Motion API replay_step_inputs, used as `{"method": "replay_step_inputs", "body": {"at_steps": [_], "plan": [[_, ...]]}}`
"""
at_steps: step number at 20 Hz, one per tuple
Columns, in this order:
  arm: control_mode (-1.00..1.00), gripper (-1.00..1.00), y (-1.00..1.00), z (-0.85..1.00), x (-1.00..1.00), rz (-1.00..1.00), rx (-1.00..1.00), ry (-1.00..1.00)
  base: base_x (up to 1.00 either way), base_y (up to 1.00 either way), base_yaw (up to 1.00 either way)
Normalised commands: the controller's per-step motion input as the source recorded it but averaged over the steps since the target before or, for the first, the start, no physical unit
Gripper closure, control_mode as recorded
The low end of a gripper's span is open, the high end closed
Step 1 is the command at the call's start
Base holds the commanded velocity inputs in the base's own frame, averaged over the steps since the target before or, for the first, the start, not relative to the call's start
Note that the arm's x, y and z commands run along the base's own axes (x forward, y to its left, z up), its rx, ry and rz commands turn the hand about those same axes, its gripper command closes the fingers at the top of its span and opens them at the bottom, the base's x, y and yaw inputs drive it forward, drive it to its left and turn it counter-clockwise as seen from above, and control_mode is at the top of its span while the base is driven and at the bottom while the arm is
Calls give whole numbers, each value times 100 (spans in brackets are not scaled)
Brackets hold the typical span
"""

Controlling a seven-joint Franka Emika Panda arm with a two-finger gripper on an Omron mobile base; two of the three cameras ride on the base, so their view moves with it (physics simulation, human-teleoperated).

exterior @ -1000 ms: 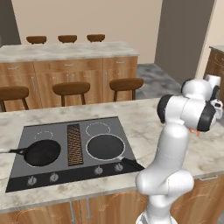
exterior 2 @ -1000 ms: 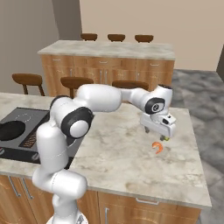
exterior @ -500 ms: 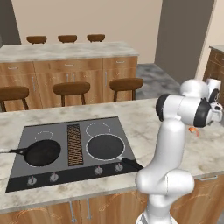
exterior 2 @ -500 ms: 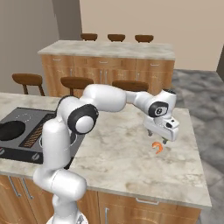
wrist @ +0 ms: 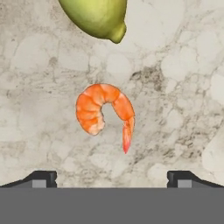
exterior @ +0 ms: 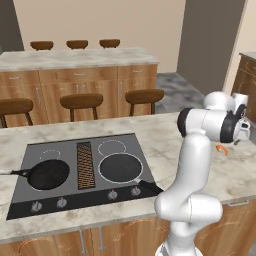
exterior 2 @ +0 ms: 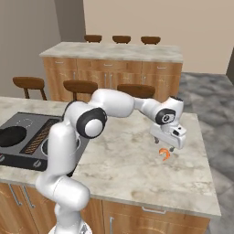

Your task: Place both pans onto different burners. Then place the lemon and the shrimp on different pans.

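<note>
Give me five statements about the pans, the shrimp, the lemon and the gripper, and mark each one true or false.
1. Both pans sit on burners of the cooktop. True: the left pan and the right pan each rest on a ring.
2. The shrimp lies in a pan. False: it lies on the marble counter.
3. The gripper is shut on the shrimp. False: its fingertips stand wide apart, holding nothing.
4. The lemon touches the shrimp. False: bare counter separates them.
5. The gripper hangs above the shrimp. True.
</note>
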Motion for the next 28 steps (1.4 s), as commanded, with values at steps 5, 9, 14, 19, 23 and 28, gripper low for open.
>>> {"method": "replay_step_inputs", "body": {"at_steps": [5,9,14,19,23,28], "plan": [[-100,-100,0,-20,14,0,0,2,0,0,0],[-100,-100,0,-15,11,0,1,3,0,0,0],[-100,-100,-2,-8,7,0,2,1,0,0,0],[-100,-100,-11,-2,6,0,2,0,0,0,0],[-100,-100,-5,-20,6,0,1,0,0,0,0],[-100,-100,-1,-21,12,0,0,0,0,0,0]]}}
